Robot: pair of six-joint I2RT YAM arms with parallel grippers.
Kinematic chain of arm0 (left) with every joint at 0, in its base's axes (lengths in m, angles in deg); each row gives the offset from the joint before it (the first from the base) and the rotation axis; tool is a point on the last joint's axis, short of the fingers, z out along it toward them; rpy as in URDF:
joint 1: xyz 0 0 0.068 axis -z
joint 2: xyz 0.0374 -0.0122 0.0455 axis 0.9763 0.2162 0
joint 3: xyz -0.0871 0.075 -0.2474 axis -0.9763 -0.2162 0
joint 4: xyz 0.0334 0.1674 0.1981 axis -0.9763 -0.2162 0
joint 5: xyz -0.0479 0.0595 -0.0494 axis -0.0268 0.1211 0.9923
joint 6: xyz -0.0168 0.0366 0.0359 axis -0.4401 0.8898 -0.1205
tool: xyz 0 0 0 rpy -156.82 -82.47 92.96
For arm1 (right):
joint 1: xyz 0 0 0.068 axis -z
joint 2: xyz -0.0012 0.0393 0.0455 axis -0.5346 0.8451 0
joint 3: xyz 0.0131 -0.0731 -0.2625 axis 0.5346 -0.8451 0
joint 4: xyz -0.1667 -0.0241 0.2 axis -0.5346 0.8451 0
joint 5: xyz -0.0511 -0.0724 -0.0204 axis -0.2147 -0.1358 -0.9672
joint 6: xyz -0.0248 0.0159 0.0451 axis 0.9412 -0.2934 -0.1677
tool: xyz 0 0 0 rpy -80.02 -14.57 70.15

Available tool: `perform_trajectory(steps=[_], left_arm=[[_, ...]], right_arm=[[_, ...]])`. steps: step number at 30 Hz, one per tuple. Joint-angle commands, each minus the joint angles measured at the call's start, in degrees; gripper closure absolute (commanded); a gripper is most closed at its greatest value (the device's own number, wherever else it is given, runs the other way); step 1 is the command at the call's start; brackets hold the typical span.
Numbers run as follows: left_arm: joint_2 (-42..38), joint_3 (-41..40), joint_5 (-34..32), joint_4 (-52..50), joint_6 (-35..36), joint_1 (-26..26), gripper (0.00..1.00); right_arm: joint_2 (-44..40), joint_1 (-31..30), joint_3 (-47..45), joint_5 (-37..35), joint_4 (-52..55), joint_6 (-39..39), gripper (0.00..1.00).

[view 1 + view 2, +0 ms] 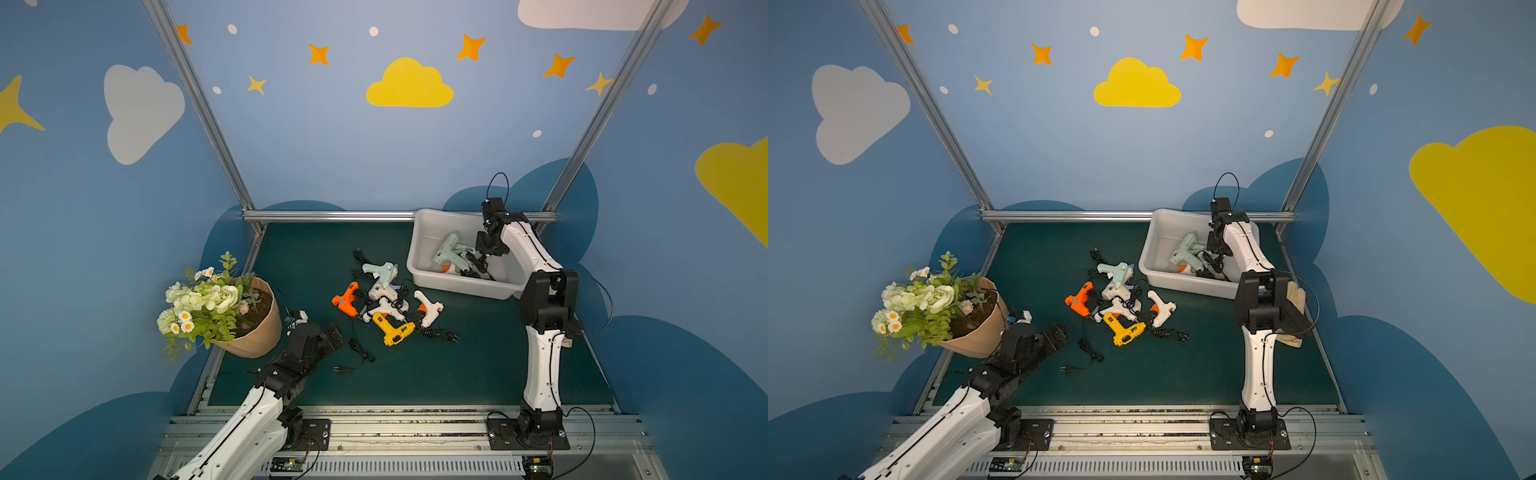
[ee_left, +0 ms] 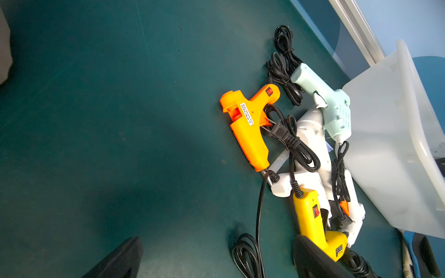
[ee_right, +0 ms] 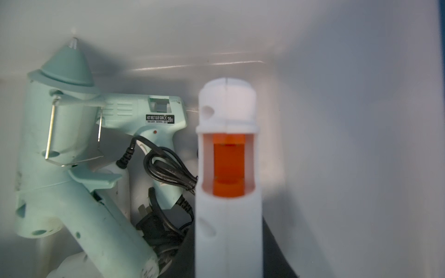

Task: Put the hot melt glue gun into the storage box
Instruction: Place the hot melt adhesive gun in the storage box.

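green mat: storage box holds mint guns; right end effector grips white gun.

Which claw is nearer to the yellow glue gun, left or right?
Left. The left claw is open right beside the yellow glue gun. The right claw is away inside the storage box, shut on a white glue gun.
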Motion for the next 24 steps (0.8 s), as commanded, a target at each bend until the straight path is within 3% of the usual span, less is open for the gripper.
perform_trajectory(steps=[1, 3, 7, 13, 24], left_arm=[[0.06, 1.29, 0.62, 0.38, 0.52, -0.20, 0.00], [0.09, 1.35, 0.56, 0.32, 0.56, -0.20, 0.00], [-0.02, 1.31, 0.67, 0.13, 0.53, -0.18, 0.00], [-0.34, 1.34, 0.65, -0.23, 0.54, -0.21, 0.00], [-0.46, 1.28, 0.42, -0.46, 0.64, -0.20, 0.00]], right_arm=[[3.05, -1.21, 3.41, 0.12, 4.10, 2.10, 1.00], [4.51, -2.00, 5.00, -0.68, 4.78, 2.73, 1.00], [6.17, -3.76, 6.74, -2.13, 4.97, 3.16, 0.78], [7.27, -5.28, 8.36, -1.95, 4.98, 3.70, 0.57], [3.70, -8.94, 8.45, -1.04, 5.03, 5.91, 0.36]])
